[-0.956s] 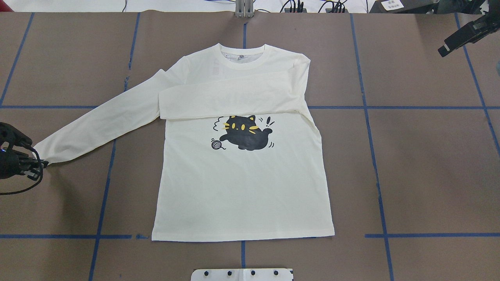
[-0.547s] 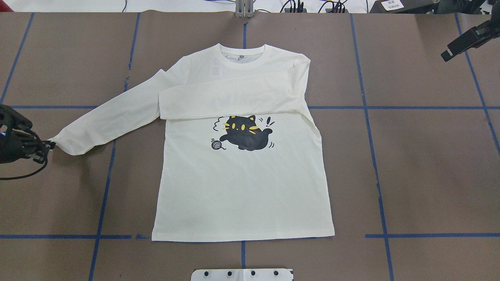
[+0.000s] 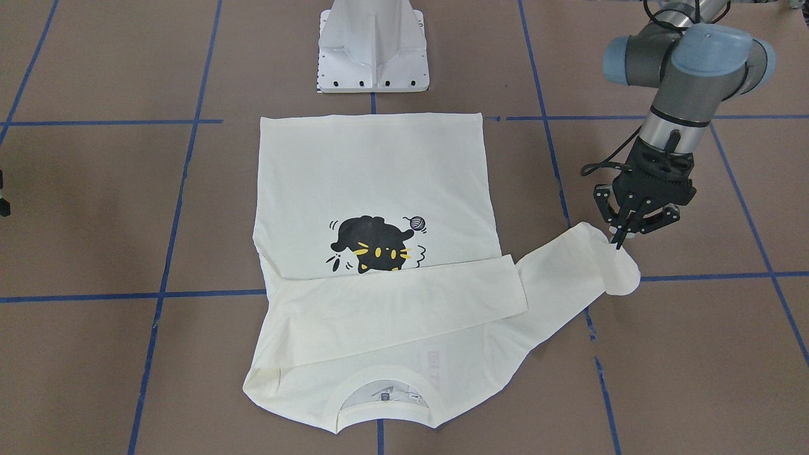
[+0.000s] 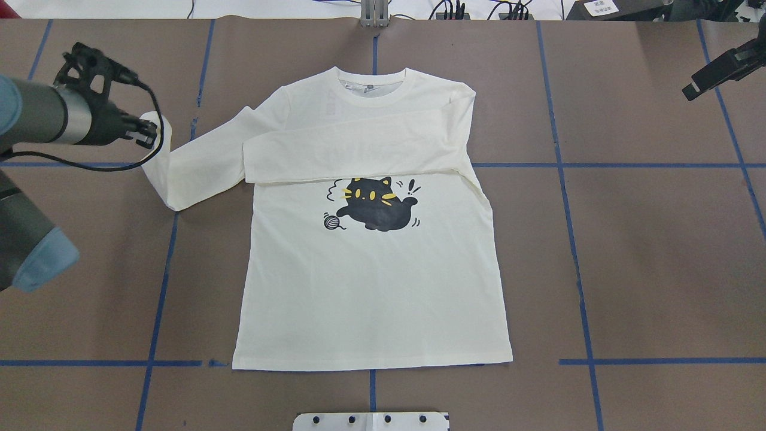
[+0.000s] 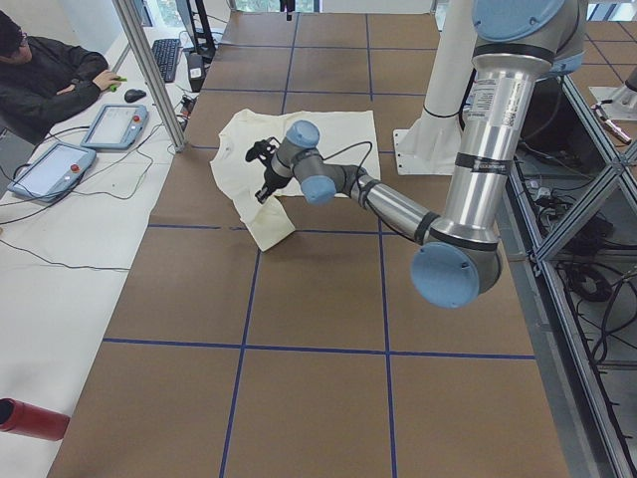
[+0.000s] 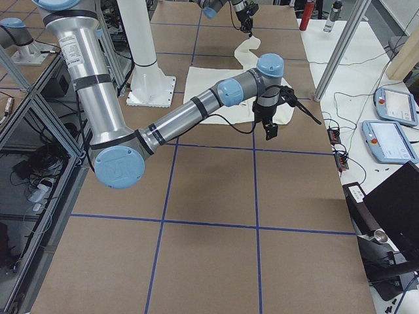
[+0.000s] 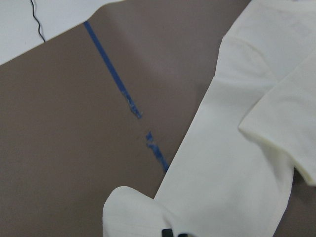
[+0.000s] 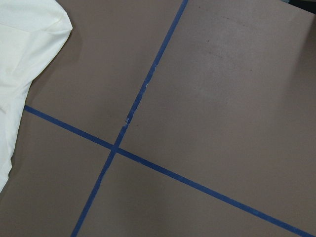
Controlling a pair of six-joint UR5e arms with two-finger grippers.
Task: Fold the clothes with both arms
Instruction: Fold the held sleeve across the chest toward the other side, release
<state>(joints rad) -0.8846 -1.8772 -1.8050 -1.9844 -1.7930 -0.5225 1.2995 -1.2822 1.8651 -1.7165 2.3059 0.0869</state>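
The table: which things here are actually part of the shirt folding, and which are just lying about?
Part of the job:
T-shirt
left gripper, pinching the sleeve end
right gripper, off to the side, clear of the shirt

Just lying about:
white pedestal base
blue tape lines
keyboard and touch pendant on the side desk
red bottle

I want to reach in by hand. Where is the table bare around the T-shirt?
Bare: the table on the robot's right, between the T-shirt and the right gripper. Crowded: the robot's left, where the left gripper pinches the sleeve.
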